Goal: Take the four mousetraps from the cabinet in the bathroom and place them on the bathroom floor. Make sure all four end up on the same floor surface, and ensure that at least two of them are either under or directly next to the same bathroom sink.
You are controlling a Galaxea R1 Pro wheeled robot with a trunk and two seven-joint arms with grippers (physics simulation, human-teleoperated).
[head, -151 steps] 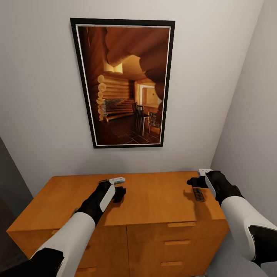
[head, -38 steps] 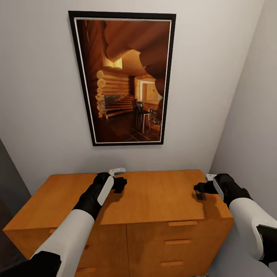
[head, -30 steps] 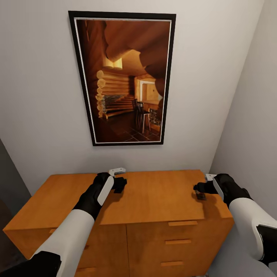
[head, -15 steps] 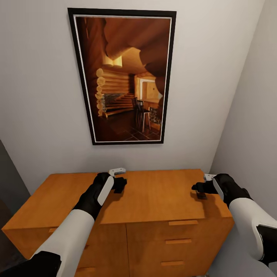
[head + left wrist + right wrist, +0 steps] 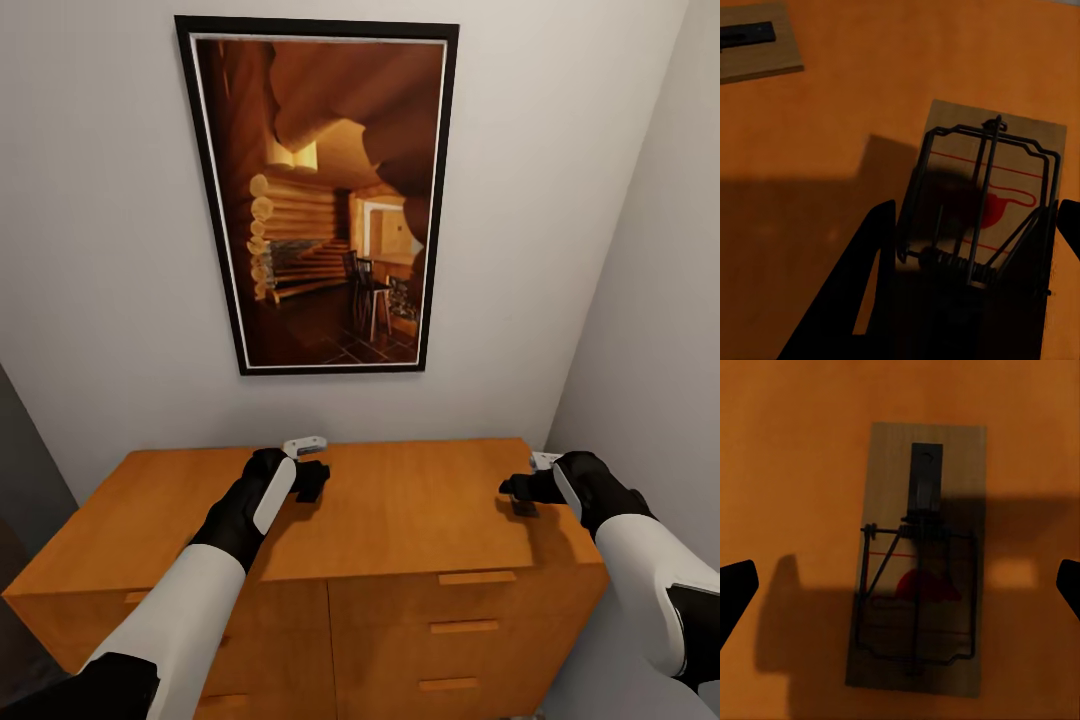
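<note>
**Both pincers poised over mousetraps**

The view has crept slightly since five seconds ago. The right pincer (image 5: 522, 492), then ahead of its mousetrap (image 5: 919, 559), now hangs over it, wide open. The left pincer (image 5: 310, 480) straddles another mousetrap (image 5: 984, 204), open, on the cabinet (image 5: 400, 520) top. Nothing is gripped yet.

Four mousetraps (image 5: 919, 559) (image 5: 982, 206) (image 5: 754, 46) lie on the cabinet (image 5: 410, 520) top, below a framed picture (image 5: 320, 200) on the wall behind.

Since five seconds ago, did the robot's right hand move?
Yes. The right gripper shifted toward the right end of the cabinet top, closer to its corner and the side wall.
</note>
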